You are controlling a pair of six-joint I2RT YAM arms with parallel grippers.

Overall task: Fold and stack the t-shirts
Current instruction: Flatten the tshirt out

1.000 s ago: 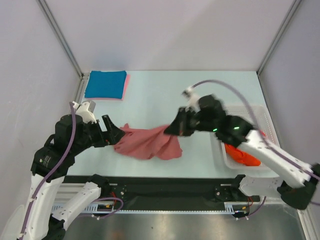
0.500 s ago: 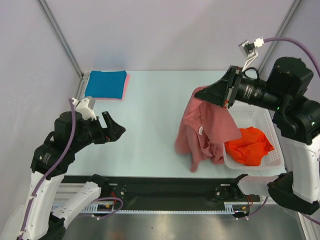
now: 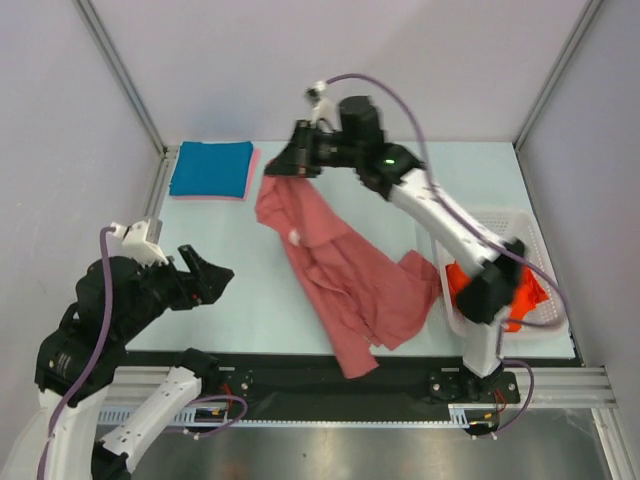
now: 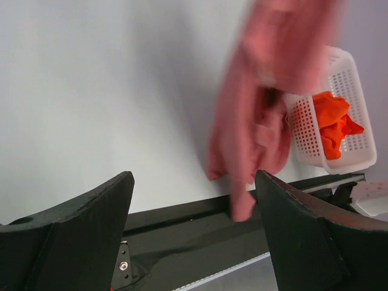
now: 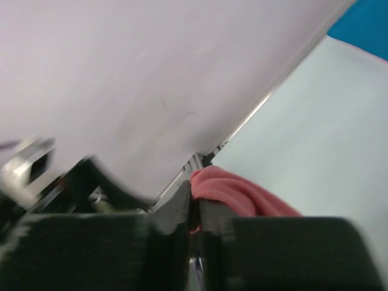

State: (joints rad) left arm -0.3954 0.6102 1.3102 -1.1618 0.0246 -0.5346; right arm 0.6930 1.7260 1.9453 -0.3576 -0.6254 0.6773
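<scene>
Salmon-red t-shirt [image 3: 340, 270]: soft, limp cloth, stretched in a long crumpled drape from one pinched edge. It lies left of the white plastic lattice basket [image 3: 520, 222], and its lower end reaches the front edge of the desk [image 3: 250, 250]. My right pincer [image 3: 283, 168] is clamped on that edge, far left of the basket. My left pincer [image 4: 193, 182] stands wide apart on nothing. Blur smears the shirt in the left wrist view, so I cannot make out collar or sleeves. My right arm covers part of the basket, where orange-red t-shirts [image 3: 528, 297] lie bunched. Far left of the basket, a teal-blue t-shirt [image 3: 212, 168], folded square, sits on a light pink t-shirt [image 3: 253, 172].
</scene>
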